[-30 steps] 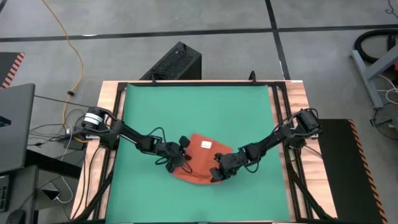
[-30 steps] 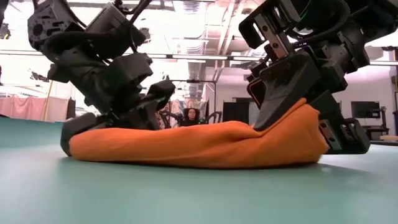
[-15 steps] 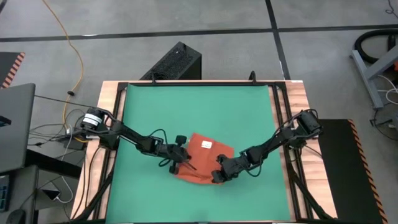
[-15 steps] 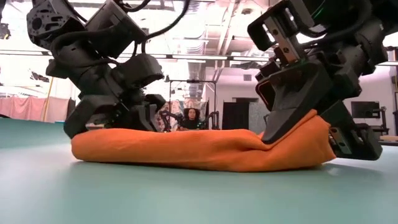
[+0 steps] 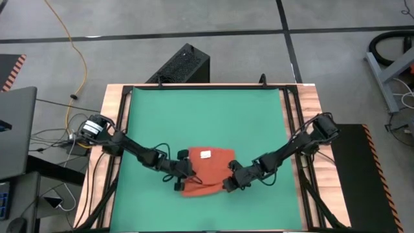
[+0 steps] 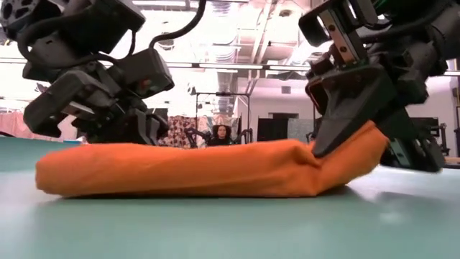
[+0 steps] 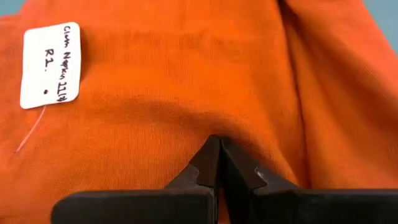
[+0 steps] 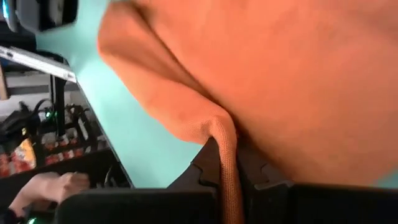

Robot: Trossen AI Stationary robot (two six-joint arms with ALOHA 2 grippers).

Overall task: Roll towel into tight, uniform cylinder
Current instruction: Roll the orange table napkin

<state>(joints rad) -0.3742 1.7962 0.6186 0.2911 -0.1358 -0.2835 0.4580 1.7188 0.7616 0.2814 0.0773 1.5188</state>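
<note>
The orange-red towel [image 5: 207, 169] lies bunched and folded over on the green mat [image 5: 207, 116], toward the near edge, its white tag [image 5: 206, 155] facing up. In the low view it is a long flat bundle [image 6: 180, 169] resting on its underside. My left gripper [image 5: 182, 176] is shut at the towel's left part, with its tips on the cloth [image 7: 219, 142]. My right gripper [image 5: 230, 182] is shut on the towel's right end [image 6: 359, 147]. My left gripper rests its shut fingertips on the towel's top layer [image 7: 214, 127], slanting down from the table's left. No cloth shows between the fingers. My right gripper pinches a folded ridge of cloth [image 8: 225, 134] at the towel's right end between its two fingers, slanting down from the right. That end is lifted off the mat; the rest lies flat.
A black box [image 5: 183, 65] stands beyond the table's far edge. A wooden border [image 5: 310, 103] and black rails frame the mat. Free mat lies far of the towel. A person [image 6: 218, 134] sits in the room behind; a hand [image 8: 43, 186] shows in the right wrist view.
My left gripper has gone toward the table's near edge. The towel has slid with it along the mat, toward the near edge and slightly left. It now lies longer and flatter. Its right end stays lifted in my right gripper. My left gripper has come off the towel's left end onto its top.
</note>
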